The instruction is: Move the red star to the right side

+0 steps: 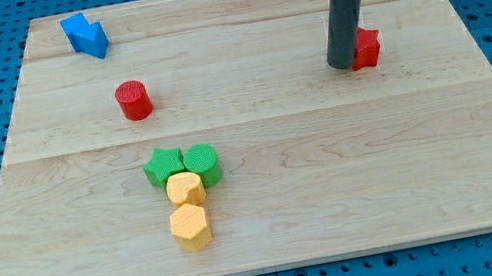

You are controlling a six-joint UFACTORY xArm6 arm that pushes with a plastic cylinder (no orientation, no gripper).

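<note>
The red star (367,47) lies on the wooden board (268,205) toward the view's upper right, partly hidden by the rod. My tip (342,64) rests on the board right against the star's left side. The dark rod rises from there to the view's top edge.
A red cylinder (133,100) stands left of centre. A blue block (86,35) lies at the top left. A green star (164,166) and a green cylinder (202,163) sit together near the middle, with two yellow blocks (188,209) just below them.
</note>
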